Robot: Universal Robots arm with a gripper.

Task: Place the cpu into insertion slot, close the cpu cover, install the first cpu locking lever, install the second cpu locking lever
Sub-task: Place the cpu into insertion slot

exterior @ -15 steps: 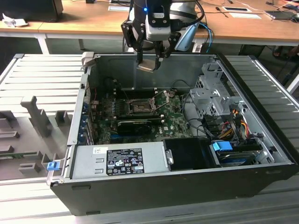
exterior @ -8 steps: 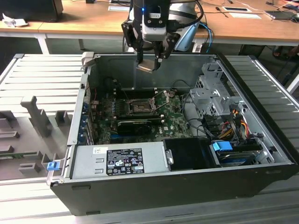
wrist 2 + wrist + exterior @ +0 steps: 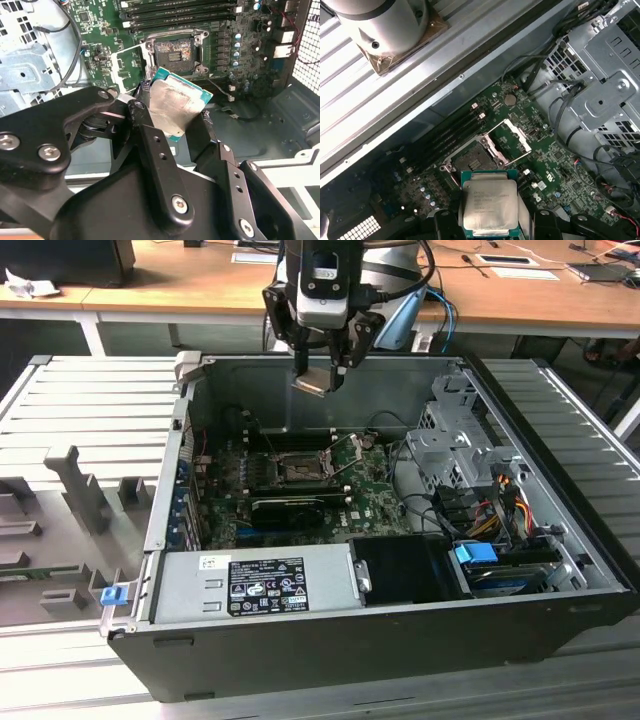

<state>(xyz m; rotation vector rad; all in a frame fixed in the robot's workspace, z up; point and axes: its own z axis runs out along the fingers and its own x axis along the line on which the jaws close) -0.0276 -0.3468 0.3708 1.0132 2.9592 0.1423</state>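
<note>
My gripper [image 3: 318, 372] hangs above the open computer case, shut on the cpu [image 3: 312, 383]. The cpu is a small square chip with a dull silver top [image 3: 175, 106] and a green edge, held tilted between the black fingers [image 3: 146, 127]. In the first wrist view the cpu [image 3: 489, 205] sits between the two pads. Below it on the green motherboard lies the insertion slot [image 3: 300, 472] [image 3: 174, 52] [image 3: 470, 159], dark in the centre and uncovered. The cpu cover [image 3: 127, 67] [image 3: 512, 141] [image 3: 345, 453] is swung open beside the slot.
A long black card [image 3: 300, 508] lies just in front of the socket. The grey power supply [image 3: 250, 585] fills the case's near side. A metal drive cage [image 3: 455, 445] with cables stands on the exterior view's right. Memory slots [image 3: 180, 12] run beside the socket. Case walls [image 3: 180, 440] surround everything.
</note>
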